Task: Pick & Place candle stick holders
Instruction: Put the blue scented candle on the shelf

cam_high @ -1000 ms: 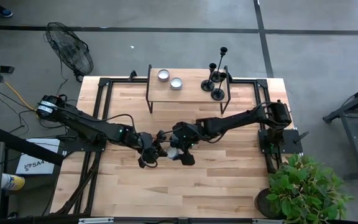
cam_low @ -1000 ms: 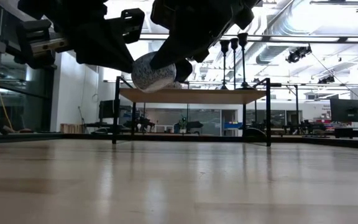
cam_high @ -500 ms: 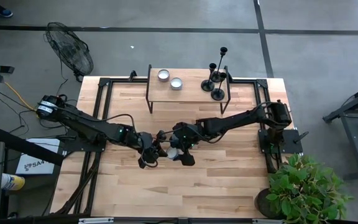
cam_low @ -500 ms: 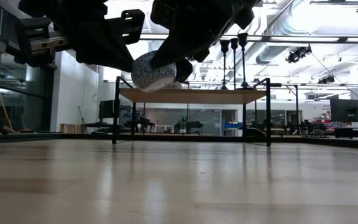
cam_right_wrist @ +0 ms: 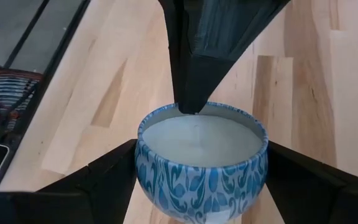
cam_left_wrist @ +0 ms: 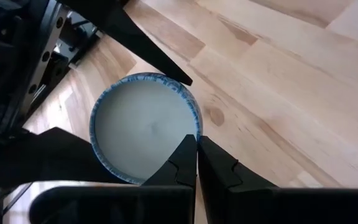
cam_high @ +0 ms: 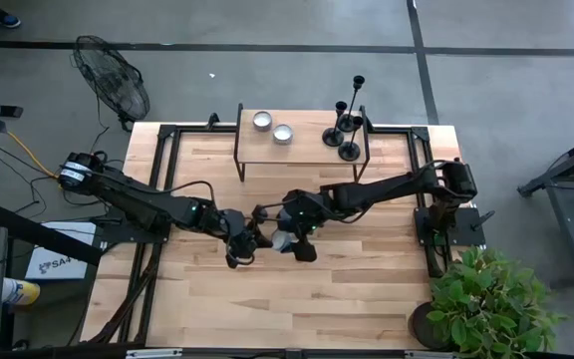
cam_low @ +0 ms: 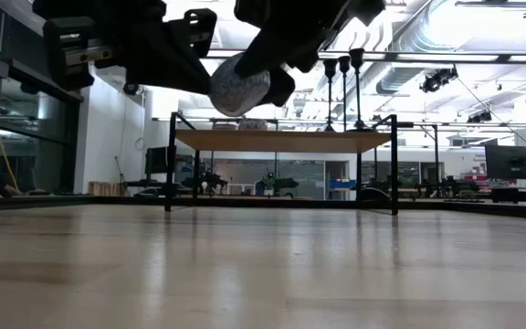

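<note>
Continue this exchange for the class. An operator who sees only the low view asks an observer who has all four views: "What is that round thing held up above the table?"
Observer: A candle in a blue-patterned tin, with white wax inside.
Operator: Which arm has it?
Observer: The right gripper, with one finger on each side of the tin.
Operator: Then what is the other gripper doing there?
Observer: The left gripper is shut, and its tips are right at the candle's rim.
</note>
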Motion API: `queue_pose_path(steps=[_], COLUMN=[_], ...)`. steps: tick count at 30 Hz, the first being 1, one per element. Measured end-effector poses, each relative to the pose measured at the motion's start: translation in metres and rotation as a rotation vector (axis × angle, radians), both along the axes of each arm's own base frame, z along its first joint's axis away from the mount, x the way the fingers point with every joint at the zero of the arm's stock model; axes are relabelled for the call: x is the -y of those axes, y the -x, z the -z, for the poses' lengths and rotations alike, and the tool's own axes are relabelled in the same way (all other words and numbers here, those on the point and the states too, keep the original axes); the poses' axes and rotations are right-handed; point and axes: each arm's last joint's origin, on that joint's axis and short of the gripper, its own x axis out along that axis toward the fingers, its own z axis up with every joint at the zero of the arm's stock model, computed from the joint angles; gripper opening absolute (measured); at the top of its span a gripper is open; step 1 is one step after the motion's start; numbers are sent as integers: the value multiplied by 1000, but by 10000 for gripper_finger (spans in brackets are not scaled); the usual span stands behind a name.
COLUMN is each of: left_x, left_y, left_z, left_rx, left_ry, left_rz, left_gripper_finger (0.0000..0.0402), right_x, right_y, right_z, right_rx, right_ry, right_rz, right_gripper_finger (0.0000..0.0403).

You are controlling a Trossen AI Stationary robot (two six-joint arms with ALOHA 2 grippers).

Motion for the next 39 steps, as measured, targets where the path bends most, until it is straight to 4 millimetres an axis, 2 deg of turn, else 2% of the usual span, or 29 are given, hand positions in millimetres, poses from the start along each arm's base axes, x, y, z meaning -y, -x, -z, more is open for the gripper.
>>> queue_pose_path(steps=[8,12,27,31,39], left_x=[1,1,0,0,0], left_y=[-1,-3,-3,-4,-4], left_z=[-4,-11,-11,-11,-12], left_rx=[-43,-38,-26,-21,-8], left_ry=[33,36,10,-10,-25], left_rz=[-24,-25,-50,-39,-58], left_gripper_finger=[1,1,5,37,141], right_x=[0,0,-1,-1,-1], right_y=[9,10,3,2,0], right_z=[5,2,-2,-4,-5], right_rx=[-98,-90,-14,10,30], right_ry=[8,5,-6,-8,-10], right_rz=[4,2,-10,-13,-13], right_gripper_finger=[310,310,310,310,310])
